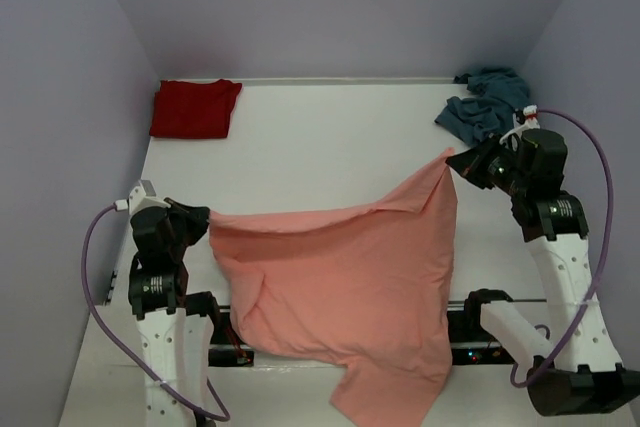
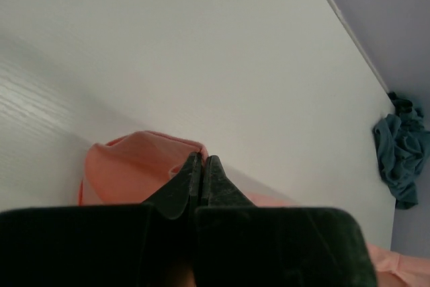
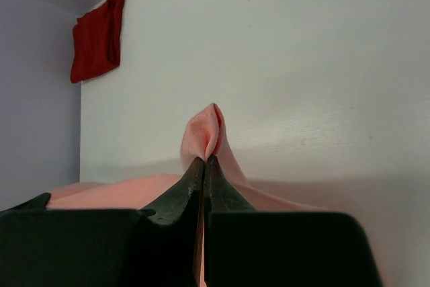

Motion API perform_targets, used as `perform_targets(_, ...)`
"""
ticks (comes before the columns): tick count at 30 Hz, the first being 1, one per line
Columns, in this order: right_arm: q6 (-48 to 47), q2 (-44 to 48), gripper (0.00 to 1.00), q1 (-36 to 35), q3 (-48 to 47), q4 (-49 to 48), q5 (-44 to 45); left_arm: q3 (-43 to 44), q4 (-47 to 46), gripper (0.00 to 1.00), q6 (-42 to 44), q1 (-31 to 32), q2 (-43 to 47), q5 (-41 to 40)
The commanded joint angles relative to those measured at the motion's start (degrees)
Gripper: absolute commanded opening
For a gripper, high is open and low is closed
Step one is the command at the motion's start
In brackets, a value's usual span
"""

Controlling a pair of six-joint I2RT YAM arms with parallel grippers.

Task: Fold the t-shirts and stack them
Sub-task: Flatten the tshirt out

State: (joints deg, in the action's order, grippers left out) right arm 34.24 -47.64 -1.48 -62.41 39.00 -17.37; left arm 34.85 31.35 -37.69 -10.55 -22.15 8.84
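The salmon-pink t-shirt (image 1: pixel 340 277) hangs stretched in the air between my two grippers, its lower part drooping over the table's near edge. My left gripper (image 1: pixel 205 219) is shut on its left corner, shown in the left wrist view (image 2: pixel 202 158) with pink cloth (image 2: pixel 127 166) bunched at the tips. My right gripper (image 1: pixel 455 159) is shut on its right corner, shown in the right wrist view (image 3: pixel 204 159) with a pink fold (image 3: pixel 205 129) sticking out past the tips. The dark red t-shirt (image 1: pixel 195 108) lies folded at the far left corner. The teal-blue t-shirt (image 1: pixel 487 104) lies crumpled at the far right corner.
The white table (image 1: pixel 320 147) is walled by lilac panels on the left, back and right. The arm bases sit along the near edge, and a purple cable runs along each arm to its gripper. The dark red shirt (image 3: pixel 99 35) and the teal-blue shirt (image 2: pixel 402 159) also show in the wrist views.
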Motion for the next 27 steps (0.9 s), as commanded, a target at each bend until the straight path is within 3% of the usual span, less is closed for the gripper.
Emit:
perform_targets(1, -0.4, -4.5, 0.0, 0.2, 3.1, -14.6, -2.3, -2.6, -11.4, 0.0, -0.4, -1.0, -3.2, 3.5)
perform_targets(7, -1.2, -13.2, 0.0, 0.2, 3.0, -20.5, -1.8, -2.5, -19.6, 0.0, -2.0, -1.1, -7.5, 3.5)
perform_targets(14, -1.9, -23.8, 0.0, 0.2, -2.4, -24.7, -1.6, -0.5, -28.3, 0.0, -4.2, -0.1, -15.5, -2.3)
perform_targets(20, -3.5, -32.2, 0.0, 0.2, -9.2, -26.2, -1.4, 2.9, -36.4, 0.0, -7.7, 1.9, -27.5, -4.6)
perform_targets(27, -4.2, -40.3, 0.0, 0.2, -11.2, -29.8, -1.9, 14.3, -38.9, 0.0, -7.8, 5.3, -49.3, -2.6)
